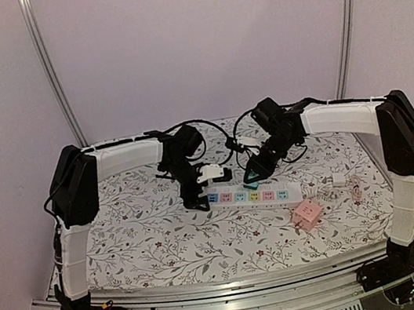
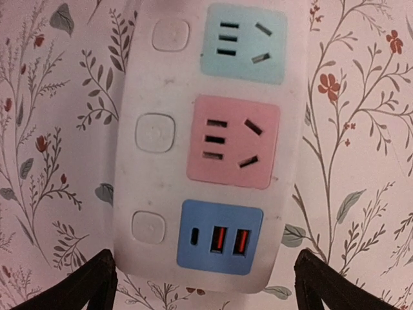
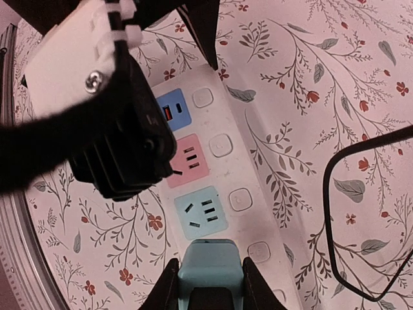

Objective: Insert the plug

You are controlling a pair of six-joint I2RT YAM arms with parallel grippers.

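- Here, beneath both grippers, the flower-patterned table (image 1: 150,244) spreads out.
- The white power strip (image 2: 158,84) lies directly under the left gripper (image 2: 206,284). Its blue USB end sits between the widely spread fingers (image 2: 84,284), which touch nothing.
- The right gripper (image 3: 206,284) is clamped on the teal plug (image 3: 210,261), just along the strip from the left gripper.
- The plug is held above the strip past the teal socket; its prongs are not in.
- A pink adapter (image 1: 306,214) lies near the right gripper, on its outer side.
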